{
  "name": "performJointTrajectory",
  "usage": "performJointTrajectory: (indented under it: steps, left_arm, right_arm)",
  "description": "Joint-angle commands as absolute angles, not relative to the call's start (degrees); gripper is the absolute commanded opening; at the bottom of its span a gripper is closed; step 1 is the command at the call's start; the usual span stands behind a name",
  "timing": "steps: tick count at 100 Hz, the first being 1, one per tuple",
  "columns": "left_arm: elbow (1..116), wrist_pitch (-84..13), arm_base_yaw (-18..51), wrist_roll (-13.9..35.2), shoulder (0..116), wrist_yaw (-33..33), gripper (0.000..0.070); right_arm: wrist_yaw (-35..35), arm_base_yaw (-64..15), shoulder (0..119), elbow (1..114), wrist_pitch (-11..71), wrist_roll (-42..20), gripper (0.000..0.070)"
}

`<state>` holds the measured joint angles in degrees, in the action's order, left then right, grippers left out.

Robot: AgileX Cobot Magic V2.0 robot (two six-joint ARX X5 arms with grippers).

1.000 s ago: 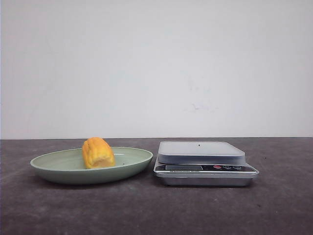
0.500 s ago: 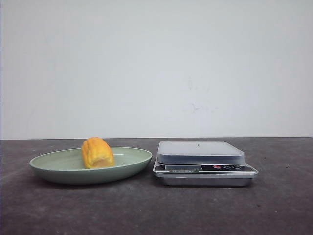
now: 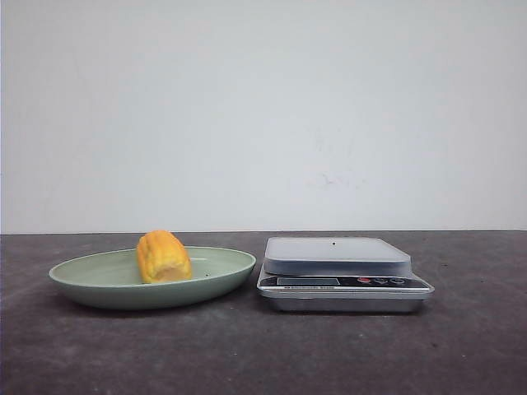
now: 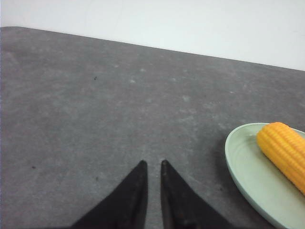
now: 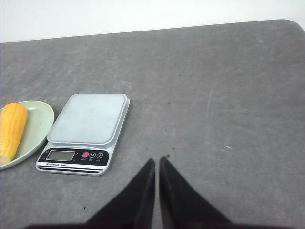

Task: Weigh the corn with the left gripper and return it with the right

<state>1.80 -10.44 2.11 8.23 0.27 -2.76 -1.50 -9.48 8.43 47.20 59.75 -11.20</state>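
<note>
The corn (image 3: pixel 163 257), a stubby orange-yellow cob piece, lies in a pale green plate (image 3: pixel 90 290) on the left of the dark table. The grey kitchen scale (image 3: pixel 338 255) stands just right of the plate with nothing on its platform. Neither gripper shows in the front view. In the left wrist view my left gripper (image 4: pixel 153 163) is empty over bare table, its jaws nearly together, with the corn (image 4: pixel 283 150) and plate (image 4: pixel 245 176) off to one side. In the right wrist view my right gripper (image 5: pixel 157 160) is shut and empty, apart from the scale (image 5: pixel 88 118) and corn (image 5: pixel 13 126).
A plain white wall runs behind the table's far edge. The scale's display and buttons (image 5: pixel 71 155) face the robot. Bare grey tabletop (image 5: pixel 228 105) lies right of the scale.
None apart from a very slight leftward shift of the whole scene in the front view.
</note>
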Motion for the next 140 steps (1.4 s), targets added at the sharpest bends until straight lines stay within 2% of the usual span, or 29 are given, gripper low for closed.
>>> performJointTrajectory:
  steps: [1,15,109,124,140]
  left_arm:
    - [0.8,-10.8,2.1,7.0,0.2,-2.7,0.0004]
    - [0.8,-10.7,2.1,5.4,0.2,-2.7,0.0004]
    - [0.8,-10.7,2.1,5.4,0.2,-2.7,0.0004]
    - [0.8,-10.7,2.1,5.4,0.2,-2.7,0.0004]
    - [0.8,-10.7,2.1,5.4,0.2,-2.7,0.0004]
  right_arm:
    - [-1.5,-9.6,8.4,47.9,59.1,-11.8,0.0007]
    - [-1.5,-9.6,8.4,47.9,59.1,-11.8,0.0007]
    - [-1.4,-9.6,8.4,48.0,59.0,-11.7,0.0007]
    - [0.5,-9.6,8.4,47.9,52.2,-10.4,0.0007]
    - [0.4,-6.2,8.0,46.9,41.5,-1.8,0.0007]
